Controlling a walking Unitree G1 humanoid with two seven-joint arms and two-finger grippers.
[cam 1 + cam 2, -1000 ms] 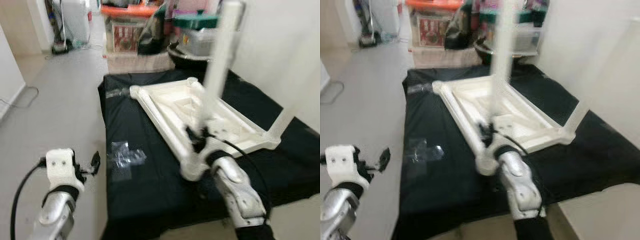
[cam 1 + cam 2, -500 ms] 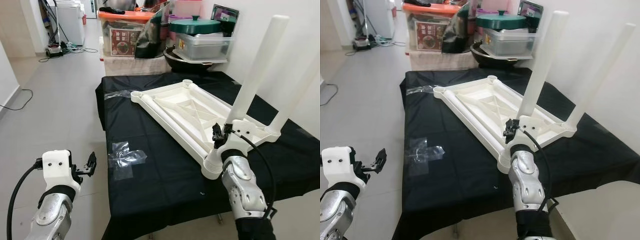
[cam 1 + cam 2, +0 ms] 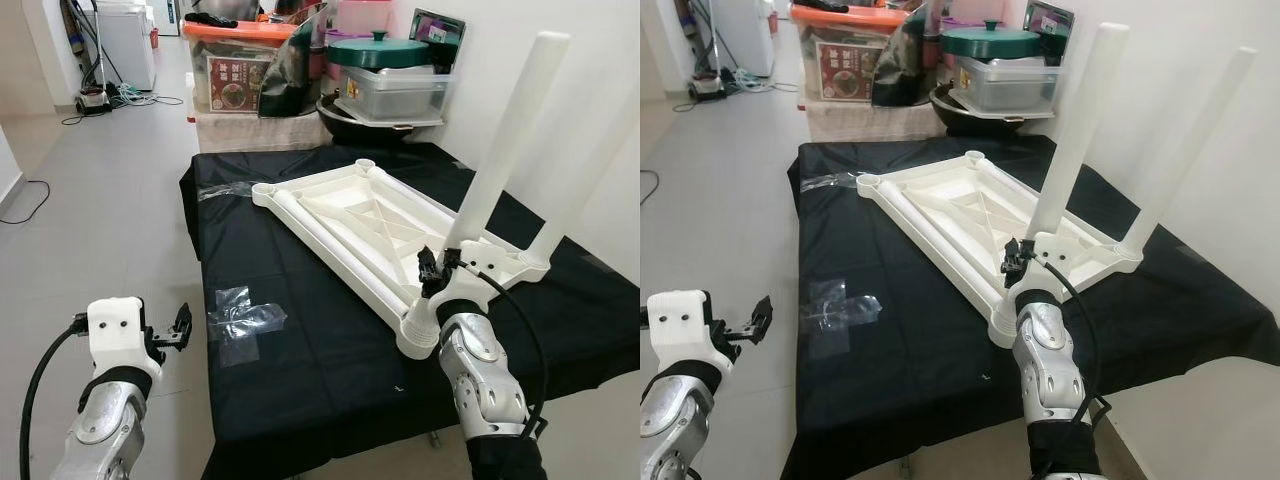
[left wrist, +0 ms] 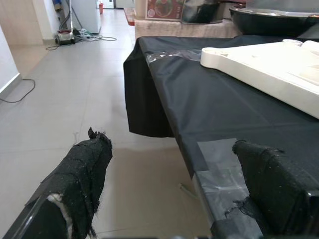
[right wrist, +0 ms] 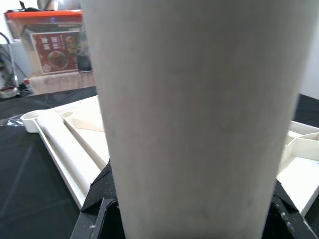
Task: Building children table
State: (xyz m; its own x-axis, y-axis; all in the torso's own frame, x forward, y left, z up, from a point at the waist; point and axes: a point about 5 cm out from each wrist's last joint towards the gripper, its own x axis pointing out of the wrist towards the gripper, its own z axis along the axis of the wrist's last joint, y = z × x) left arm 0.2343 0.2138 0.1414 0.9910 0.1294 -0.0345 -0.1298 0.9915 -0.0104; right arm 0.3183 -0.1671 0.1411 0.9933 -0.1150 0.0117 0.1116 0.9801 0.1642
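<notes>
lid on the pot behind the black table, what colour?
Dark green, on the round pot lid atop the clear storage box. Clearest in the left eye view.

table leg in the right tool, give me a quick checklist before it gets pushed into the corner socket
1. Grip: right tool shut on the white table leg near its lower end: ok.
2. Leg over the empty near corner socket: ok, it sits above the socket.
3. Leg upright: ok, about upright.
4. Upturned white tabletop lying flat on the black cloth: ok.
5. Other leg standing in its far corner: ok; whether fully seated, cannot tell.
6. Left tool open, off the table's side, out of the way: ok.
</notes>
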